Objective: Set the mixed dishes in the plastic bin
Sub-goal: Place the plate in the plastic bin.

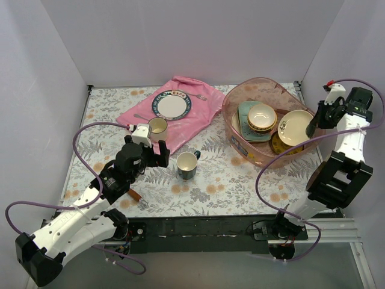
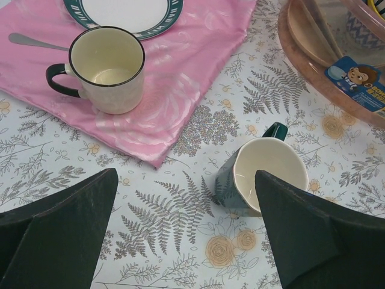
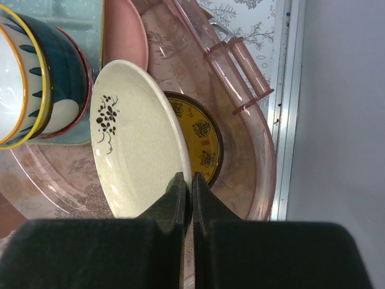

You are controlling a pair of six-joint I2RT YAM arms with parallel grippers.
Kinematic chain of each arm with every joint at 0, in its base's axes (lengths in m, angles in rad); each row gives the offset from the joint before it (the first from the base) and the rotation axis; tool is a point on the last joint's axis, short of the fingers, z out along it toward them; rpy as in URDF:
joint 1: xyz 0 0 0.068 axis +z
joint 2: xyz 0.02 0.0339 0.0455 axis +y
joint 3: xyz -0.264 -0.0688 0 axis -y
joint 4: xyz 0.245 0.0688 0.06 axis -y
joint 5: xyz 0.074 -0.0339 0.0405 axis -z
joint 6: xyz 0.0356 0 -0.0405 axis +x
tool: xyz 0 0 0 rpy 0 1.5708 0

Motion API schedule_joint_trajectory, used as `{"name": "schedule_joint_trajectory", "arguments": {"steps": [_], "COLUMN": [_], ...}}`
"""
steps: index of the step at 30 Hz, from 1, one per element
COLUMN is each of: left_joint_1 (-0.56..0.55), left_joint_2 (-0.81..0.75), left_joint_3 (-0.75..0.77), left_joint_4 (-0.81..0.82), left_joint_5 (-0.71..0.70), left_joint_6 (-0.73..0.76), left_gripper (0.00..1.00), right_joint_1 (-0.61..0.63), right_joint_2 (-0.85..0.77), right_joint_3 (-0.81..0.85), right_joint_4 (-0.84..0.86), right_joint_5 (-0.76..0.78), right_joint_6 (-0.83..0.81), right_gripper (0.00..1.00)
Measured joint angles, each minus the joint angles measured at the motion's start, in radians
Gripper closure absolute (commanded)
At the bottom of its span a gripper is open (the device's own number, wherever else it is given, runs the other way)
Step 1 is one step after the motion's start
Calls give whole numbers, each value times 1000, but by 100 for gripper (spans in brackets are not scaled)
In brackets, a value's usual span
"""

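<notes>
The plastic bin [image 1: 240, 146] stands at the back right and holds several of the mixed dishes: a pale green tray [image 1: 245, 114], stacked bowls [image 1: 262, 117] and a yellow plate [image 3: 201, 139]. My right gripper [image 3: 188, 180] is shut on the rim of a cream plate [image 3: 135, 144], which stands tilted inside the bin [image 3: 255, 150]. My left gripper [image 2: 185, 177] hangs open well above the table. A dark mug [image 2: 258, 174] with a white inside stands just beyond its right finger. A cream mug [image 2: 108, 69] and a teal-rimmed plate [image 2: 123, 12] rest on the pink cloth [image 2: 180, 72].
A metal spoon [image 2: 30, 41] lies on the cloth beside the cream mug. A brown-handled utensil [image 1: 137, 195] lies on the table under my left arm. White walls close in the table on three sides.
</notes>
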Motion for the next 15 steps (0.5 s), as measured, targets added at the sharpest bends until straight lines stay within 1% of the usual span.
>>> {"name": "schedule_joint_trajectory", "arguments": {"steps": [9, 15], "left_joint_1": [0, 0], "left_joint_2": [0, 0], "left_joint_3": [0, 0], "left_joint_4": [-5, -5], "left_joint_5": [-6, -10], "left_joint_6": [0, 1], "left_gripper": [2, 2], "right_joint_1": [58, 76], "right_joint_2": [48, 117], "right_joint_3": [0, 8], "right_joint_4": [17, 7], "right_joint_5": [85, 111], "right_joint_6": [-28, -53], "right_gripper": [99, 98]}}
